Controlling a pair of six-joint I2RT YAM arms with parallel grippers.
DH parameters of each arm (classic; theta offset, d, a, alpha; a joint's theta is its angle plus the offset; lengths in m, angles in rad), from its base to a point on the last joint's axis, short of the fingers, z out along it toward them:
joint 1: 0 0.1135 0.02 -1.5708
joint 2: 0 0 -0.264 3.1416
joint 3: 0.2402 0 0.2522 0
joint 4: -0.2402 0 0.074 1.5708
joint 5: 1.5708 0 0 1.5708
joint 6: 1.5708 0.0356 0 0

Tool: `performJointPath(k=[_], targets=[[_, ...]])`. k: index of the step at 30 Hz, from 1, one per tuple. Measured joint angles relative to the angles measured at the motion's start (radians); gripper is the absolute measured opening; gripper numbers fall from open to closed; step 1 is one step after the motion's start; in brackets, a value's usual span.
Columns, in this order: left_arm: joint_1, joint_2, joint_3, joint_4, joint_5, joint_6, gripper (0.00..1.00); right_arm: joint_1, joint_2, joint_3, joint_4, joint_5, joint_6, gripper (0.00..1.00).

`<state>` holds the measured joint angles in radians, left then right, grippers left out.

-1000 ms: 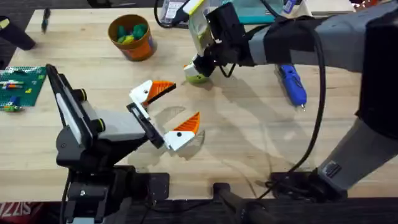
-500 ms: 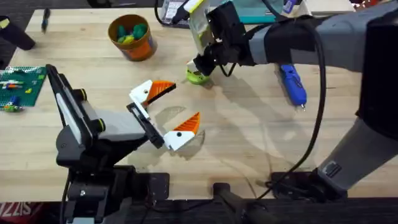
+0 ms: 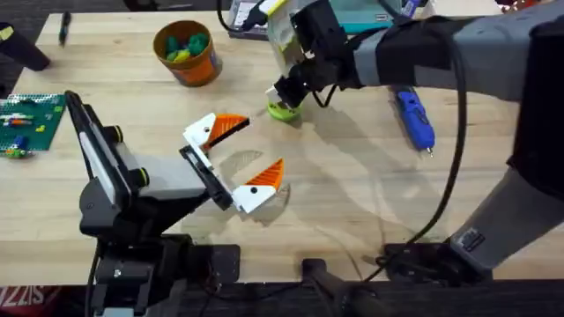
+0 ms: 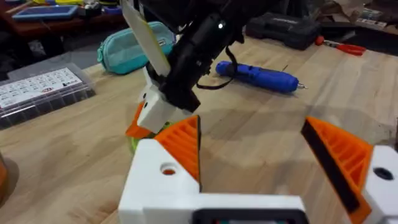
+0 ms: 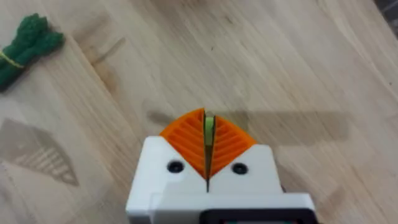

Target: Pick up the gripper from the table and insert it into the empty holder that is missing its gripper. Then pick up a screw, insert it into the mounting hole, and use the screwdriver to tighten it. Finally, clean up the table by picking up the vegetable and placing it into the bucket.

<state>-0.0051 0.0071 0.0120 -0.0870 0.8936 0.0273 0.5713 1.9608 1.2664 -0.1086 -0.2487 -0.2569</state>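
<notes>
Pinching 1 green disc (image 3: 280,110), the right gripper's (image 3: 284,99) jaws contrast with the left gripper's (image 3: 240,158) spread jaws.

My right claw (image 5: 208,140) has its orange pads pressed together on a thin yellow-green sliver (image 5: 209,127), hanging above the wooden bench (image 5: 280,68), with a green vegetable (image 5: 25,46) lying well apart near the frame's corner.
</notes>
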Motion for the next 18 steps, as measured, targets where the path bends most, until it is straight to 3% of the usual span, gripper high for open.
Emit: performJointPath(k=[12, 14, 18], targets=[[0.000, 0.000, 0.000, 0.000, 0.000, 0.000, 0.986, 0.000, -0.056, 0.012, -0.055, -0.001, 0.005, 0.012], [0.000, 0.000, 0.000, 0.000, 0.000, 0.000, 0.986, 0.001, -0.056, 0.012, -0.076, -0.002, 0.010, 0.111], [0.000, 0.000, 0.000, 0.000, 0.000, 0.000, 0.986, 0.012, -0.056, 0.012, -0.099, -0.003, 0.012, 0.208]])
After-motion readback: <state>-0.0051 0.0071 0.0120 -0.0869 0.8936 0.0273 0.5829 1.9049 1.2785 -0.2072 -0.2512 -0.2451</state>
